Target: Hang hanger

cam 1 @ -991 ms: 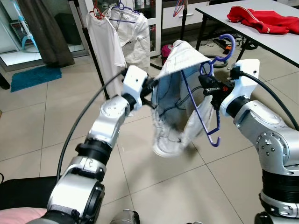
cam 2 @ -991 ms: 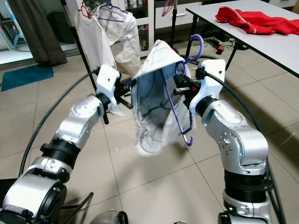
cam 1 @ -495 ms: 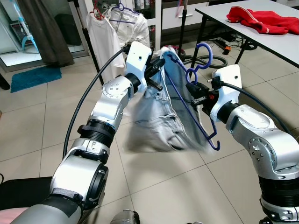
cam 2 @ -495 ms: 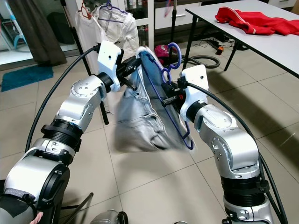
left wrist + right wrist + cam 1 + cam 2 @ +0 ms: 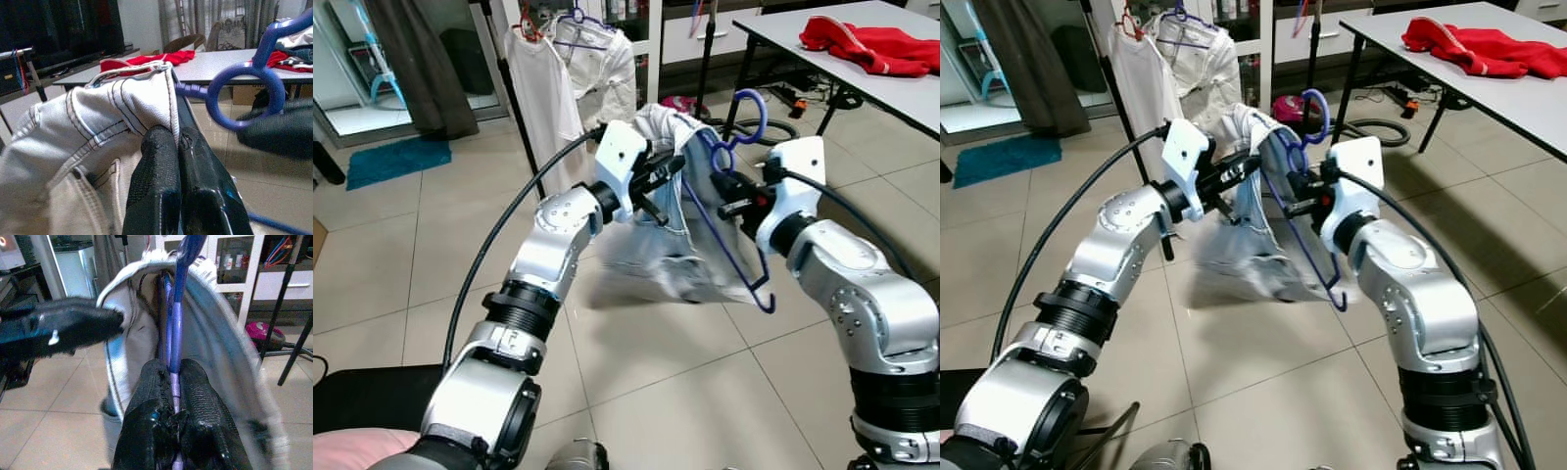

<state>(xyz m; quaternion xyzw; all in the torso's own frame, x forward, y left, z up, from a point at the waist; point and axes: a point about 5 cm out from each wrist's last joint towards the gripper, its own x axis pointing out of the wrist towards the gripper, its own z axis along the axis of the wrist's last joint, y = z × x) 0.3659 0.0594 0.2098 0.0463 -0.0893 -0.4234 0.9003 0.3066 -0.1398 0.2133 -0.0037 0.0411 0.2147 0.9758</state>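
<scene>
Both fingers are clamped: right [image 5: 172, 396] on the purple hanger [image 5: 729, 250], left [image 5: 177, 147] on the jeans' waistband [image 5: 122, 103] beside it.

Your right gripper [image 5: 175, 382] is clamped on the purple hanger [image 5: 176, 323], pale denim garment [image 5: 220, 347] draped over it; your left gripper [image 5: 105, 320] pinches the waistband edge; blurred behind: tiled floor [image 5: 54, 396], pink object [image 5: 264, 335], black stand legs [image 5: 293, 347]
</scene>
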